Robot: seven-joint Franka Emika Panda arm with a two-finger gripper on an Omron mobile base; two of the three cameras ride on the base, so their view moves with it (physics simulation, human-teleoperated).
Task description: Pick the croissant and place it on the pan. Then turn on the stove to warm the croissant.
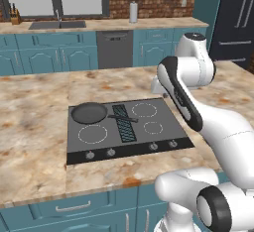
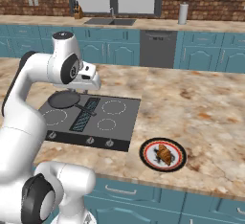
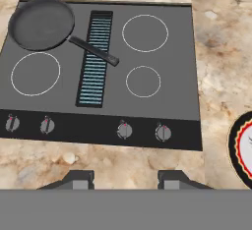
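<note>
Croissant [image 2: 164, 154]: golden-brown, lying in the middle of a round red-rimmed plate [image 2: 148, 148] with a black outer band, on the marble counter [image 2: 201, 103] just right of the stove's front right corner, near the counter's front edge. Same plate cut off at the right edge of the hand view [image 3: 239, 145], only its rim and a sliver of white showing there.

Pan [image 1: 89, 112]: dark grey, shallow, nothing in it, sitting on the stove's rear left burner. Long thin black handle angled toward the front right, its end reaching across the ribbed grille strip [image 3: 95, 58]. Seen also in the right base view [image 2: 63, 99], partly behind the hand, and in the hand view [image 3: 42, 23] at the upper left.

Stove [image 1: 149, 137]: flat black cooktop set into the counter, white ring marks on the three uncovered burners, four small grey knobs [image 3: 124, 130] in a row along the front edge, two left and two right of the centre.

Gripper [image 3: 125, 179]: raised above the counter in front of the stove, looking down over the knobs; two dark fingertips [image 3: 80, 179] at the bottom of the hand view, jaws open, holding nothing and touching nothing. Well apart from the croissant and the pan.

Behind: teal cabinets, a sink [image 1: 57, 25] under a window, a dishwasher [image 2: 157, 49], a brick wall.
</note>
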